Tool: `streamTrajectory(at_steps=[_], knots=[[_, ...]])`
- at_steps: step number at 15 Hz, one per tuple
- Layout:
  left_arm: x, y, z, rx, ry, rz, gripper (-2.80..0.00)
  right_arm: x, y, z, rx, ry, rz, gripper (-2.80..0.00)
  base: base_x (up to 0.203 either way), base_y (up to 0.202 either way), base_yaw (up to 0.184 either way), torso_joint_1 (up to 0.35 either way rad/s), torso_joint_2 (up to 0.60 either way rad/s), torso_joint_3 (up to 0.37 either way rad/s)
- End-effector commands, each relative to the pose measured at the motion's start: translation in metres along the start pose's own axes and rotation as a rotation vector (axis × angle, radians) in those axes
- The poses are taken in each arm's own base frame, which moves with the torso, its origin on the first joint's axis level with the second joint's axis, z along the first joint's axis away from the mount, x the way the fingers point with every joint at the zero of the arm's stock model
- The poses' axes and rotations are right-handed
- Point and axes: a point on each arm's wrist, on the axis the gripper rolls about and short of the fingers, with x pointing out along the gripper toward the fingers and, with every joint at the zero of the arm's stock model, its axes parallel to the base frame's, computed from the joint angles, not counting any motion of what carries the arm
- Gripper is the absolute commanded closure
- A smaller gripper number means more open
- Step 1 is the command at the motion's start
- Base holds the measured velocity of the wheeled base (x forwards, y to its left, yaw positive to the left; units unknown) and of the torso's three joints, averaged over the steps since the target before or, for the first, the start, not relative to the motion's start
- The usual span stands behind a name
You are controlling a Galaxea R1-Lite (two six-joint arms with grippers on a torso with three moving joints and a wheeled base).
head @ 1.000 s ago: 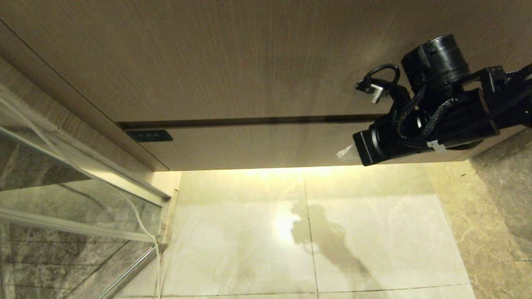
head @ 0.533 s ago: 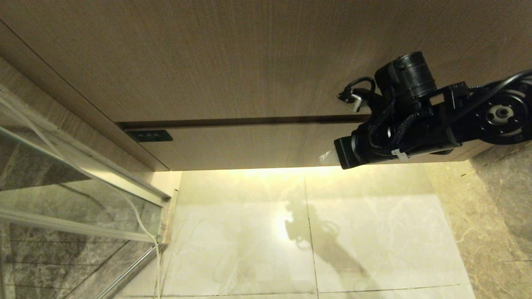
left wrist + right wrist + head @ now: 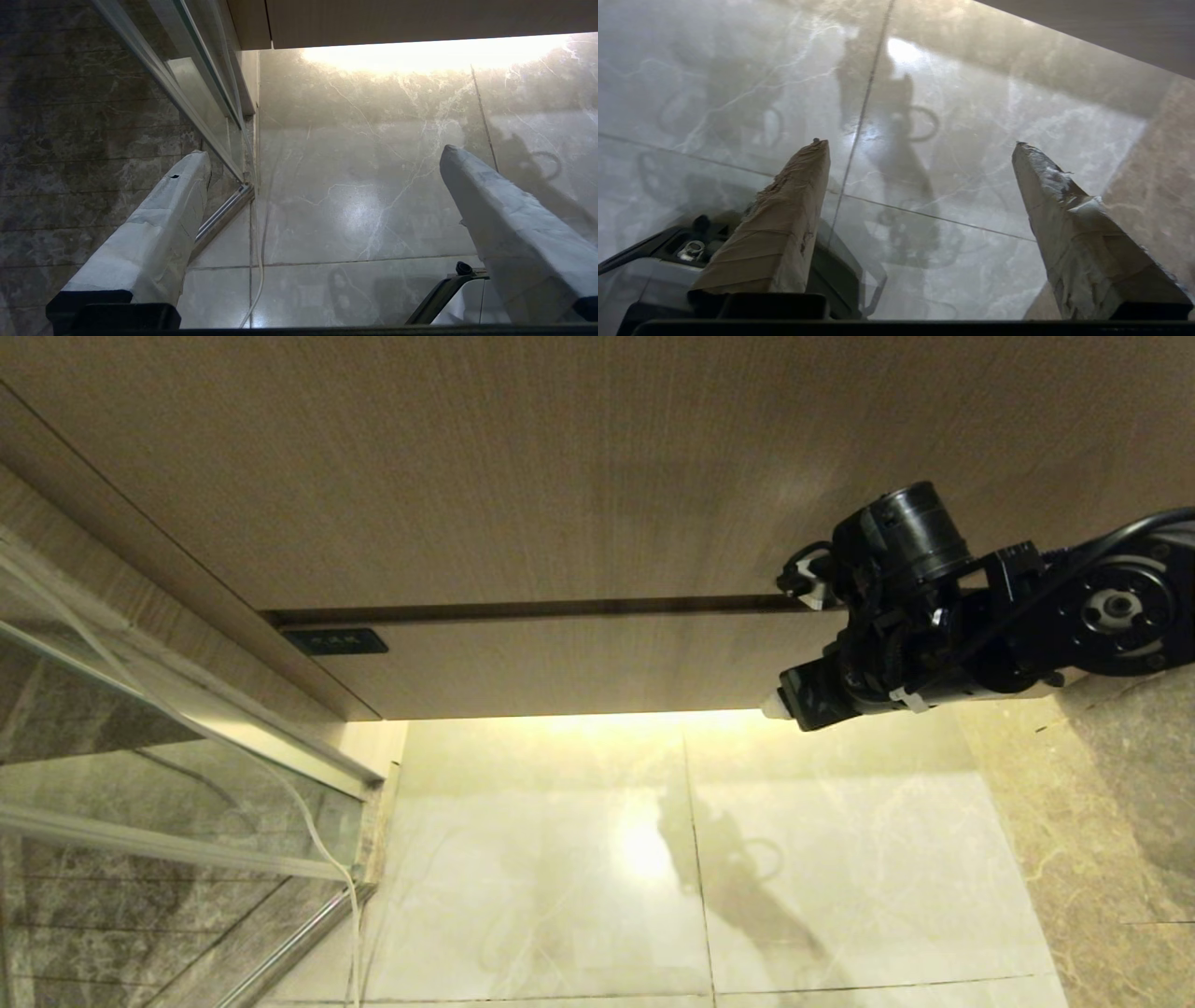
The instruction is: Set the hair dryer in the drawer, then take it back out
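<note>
Hanging at the right of the head frame, the right gripper (image 3: pixel 920 144) sits in front of the closed drawer (image 3: pixel 579 663), its taped jaws spread wide and empty over the marble floor (image 3: pixel 840 859). The left gripper (image 3: pixel 322 158) also stands wide open, holding nothing, above the floor beside the glass shower door (image 3: pixel 140 709). No view shows the hair dryer.

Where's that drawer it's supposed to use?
In the head view, the drawer sits shut, low in the wood-grain cabinet just above the lit marble floor, with the right pincer by its right end.
</note>
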Motion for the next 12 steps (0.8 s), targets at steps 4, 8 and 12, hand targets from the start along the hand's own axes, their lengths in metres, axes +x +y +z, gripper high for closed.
streamTrajectory(at_steps=[4,8,12], knots=[[0.0,0.0,0.0,-0.001,0.0,0.001,-2.8,0.0,-0.001,0.005,0.115,-0.046,-0.075,-2.8,0.0,0.0,0.0,0.0,0.0,0.0],[0.0,0.0,0.0,0.001,0.0,-0.001,-2.8,-0.002,0.01,0.018,0.165,-0.192,-0.151,-2.8,0.0,0.0,0.0,0.0,0.0,0.0],[0.0,0.0,0.0,-0.001,0.0,-0.001,-2.8,0.0,0.014,0.012,0.151,-0.167,-0.144,-2.8,0.0,0.0,0.0,0.0,0.0,0.0]])
